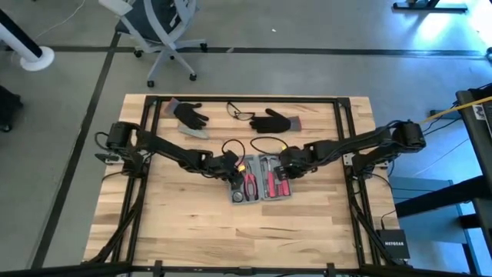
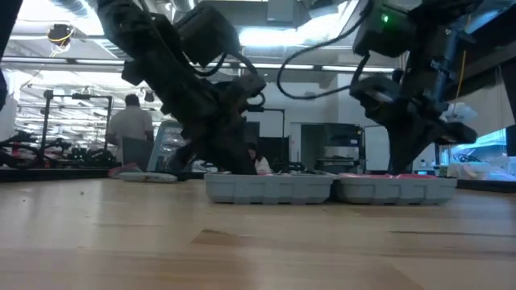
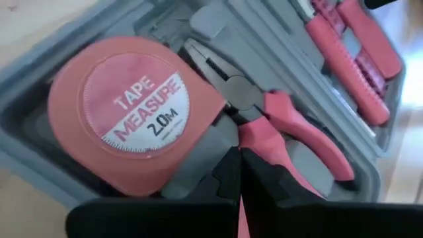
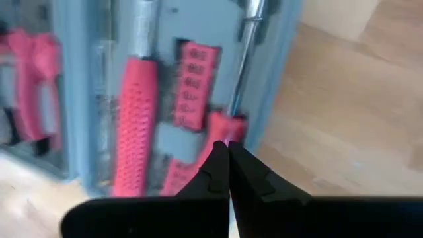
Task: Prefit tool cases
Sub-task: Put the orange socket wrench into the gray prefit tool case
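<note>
The tool case [image 1: 262,186] lies open and flat near the middle of the counter [image 1: 177,223], its two halves side by side with the moulded slots facing up, which leaves every tool within reach from above. In the left half sit a round tape measure [image 3: 129,112] and a pair of red-handled pliers [image 3: 277,125]; the right half carries a red-handled hammer [image 4: 135,119], a strip of red bits [image 4: 192,86] and a screwdriver [image 4: 241,73].

Both arms reach in low from their own sides and meet over the case, elbows out, wrists tipped down. The left pincer [image 3: 239,162] hangs over the left half with its fingers pressed together; its tip is right at the pliers' handles, but I see nothing caught between the fingers. The right pincer [image 4: 228,155] is over the outer edge of the right half, fingers also pressed together, tip at the red end of the screwdriver beside the case wall. It looks to me like each closed tip is used as a poker, pressing a tool down into its slot, though whether the tips truly touch I cannot say.

At the far side of the counter lie two black gloves [image 1: 189,115] and a pair of safety glasses [image 1: 240,114], well apart from the case. From counter height, people show in the room beyond.
</note>
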Available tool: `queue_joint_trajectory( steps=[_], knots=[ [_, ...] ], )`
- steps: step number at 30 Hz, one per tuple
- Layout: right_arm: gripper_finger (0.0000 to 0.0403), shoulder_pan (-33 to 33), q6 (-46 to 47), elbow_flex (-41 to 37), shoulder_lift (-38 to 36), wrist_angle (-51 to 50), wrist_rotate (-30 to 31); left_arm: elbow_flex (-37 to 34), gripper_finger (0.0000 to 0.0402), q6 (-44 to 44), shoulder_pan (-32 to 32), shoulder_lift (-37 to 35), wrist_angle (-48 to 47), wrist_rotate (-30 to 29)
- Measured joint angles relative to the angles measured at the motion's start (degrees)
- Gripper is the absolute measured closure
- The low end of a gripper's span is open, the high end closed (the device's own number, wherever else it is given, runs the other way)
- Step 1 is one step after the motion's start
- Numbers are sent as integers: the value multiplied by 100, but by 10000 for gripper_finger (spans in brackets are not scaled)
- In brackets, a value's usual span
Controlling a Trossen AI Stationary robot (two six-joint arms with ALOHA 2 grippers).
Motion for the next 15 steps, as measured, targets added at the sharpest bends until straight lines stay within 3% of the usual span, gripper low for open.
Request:
queue_joint_trajectory(
  steps=[8,15],
  knots=[
    [403,-7,3,-177,513,814,-195,-7,401,-74,25,29,-106,25],
    [403,-81,-296,53,73,416,-58,-1,401,-132,96,43,-23,44]
  ],
)
